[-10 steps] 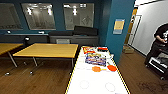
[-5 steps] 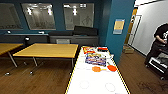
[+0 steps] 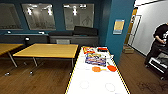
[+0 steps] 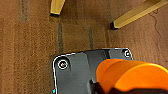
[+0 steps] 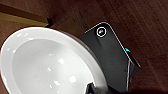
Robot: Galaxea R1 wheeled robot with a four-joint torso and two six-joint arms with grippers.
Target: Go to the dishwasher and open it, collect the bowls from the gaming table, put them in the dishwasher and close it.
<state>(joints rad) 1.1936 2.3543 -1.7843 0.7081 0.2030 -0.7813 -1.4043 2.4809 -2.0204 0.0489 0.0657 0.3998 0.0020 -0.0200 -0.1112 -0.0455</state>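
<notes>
1. Though there is print on the colourful box lying on the gaming table, none of it is legible; same for the yellow poster on the blue pillar.
2. Gaming table: long white top, thin yellow-dark edge line, faint circles marked on the near part. It runs from the near edge of the head view away toward the pillar, right of centre.
3. On its far half: an orange paddle-shaped item and a redder one side by side, the box just beyond them, more bright packets and a red-black item at the far end.
4. Orange bowl: bright orange, smooth, seen close in the left wrist view, over brown carpet with two yellow-wood legs beyond. It sits at the left gripper; fingers can't be made out, so can't tell the grip.
5. White bowl: glossy, round, deep, seen close in the right wrist view above dark wood-tone floor. Right gripper fingers likewise unclear, can't tell.
6. Left of the gaming table: a yellow-topped table, part of another at the far left edge.
7. Far wall: dark blue, glass panels with reflected lights, a dark counter below.
8. Right: a person in black bent over a dark cart, near a pale door.
</notes>
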